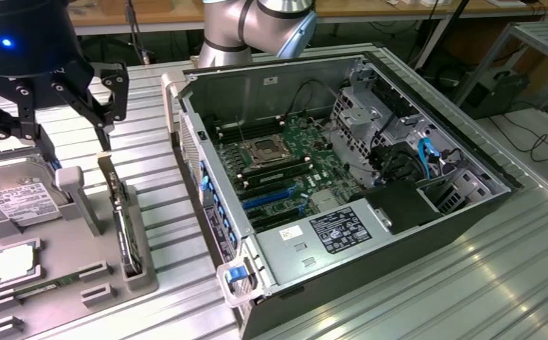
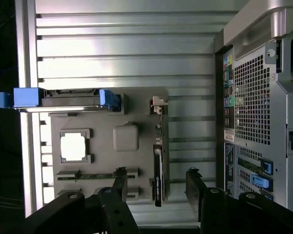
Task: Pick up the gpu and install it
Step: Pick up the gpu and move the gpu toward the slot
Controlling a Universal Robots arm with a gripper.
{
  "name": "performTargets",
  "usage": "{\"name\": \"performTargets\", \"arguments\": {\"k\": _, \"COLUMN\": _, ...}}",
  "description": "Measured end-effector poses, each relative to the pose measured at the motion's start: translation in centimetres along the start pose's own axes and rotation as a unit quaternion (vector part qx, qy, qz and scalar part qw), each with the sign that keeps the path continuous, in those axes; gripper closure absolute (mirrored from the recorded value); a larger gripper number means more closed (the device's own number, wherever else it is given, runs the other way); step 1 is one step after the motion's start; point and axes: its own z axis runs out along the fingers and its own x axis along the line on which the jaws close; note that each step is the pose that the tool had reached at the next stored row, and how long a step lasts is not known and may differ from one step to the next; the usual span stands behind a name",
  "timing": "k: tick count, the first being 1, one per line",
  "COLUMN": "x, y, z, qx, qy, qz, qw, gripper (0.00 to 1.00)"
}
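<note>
Entry: gpu, a thin flat dark rectangular circuit card with a narrow pale silvery metal bracket strip at its far end. It stands on edge in a slot along the right side of the grey moulded parts tray, on the exterior view's left. Step in hand, as judged: approach for the pick; card not yet lifted, nothing installed. Black multi-fingered gripper hangs above the tray, fingers spread wide and holding nothing; in the wrist view they stand either side of the card, clear of it. A grasp would call for a centred descent and a close on the two flat faces, since the thin edge offers little hold. Same tray: silver boxy hard drive with white label, square pale processor chip, slim green memory stick. Right of tray: open black-and-silver computer case with green motherboard, on ribbed metal table.
</note>
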Motion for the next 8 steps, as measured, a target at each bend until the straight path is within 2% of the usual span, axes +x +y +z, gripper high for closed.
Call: {"name": "performTargets", "arguments": {"k": 8, "x": 0.00, "y": -0.14, "z": 0.19, "qx": 0.0001, "qy": 0.0000, "qz": 0.000, "qw": 1.0000, "gripper": 0.40}}
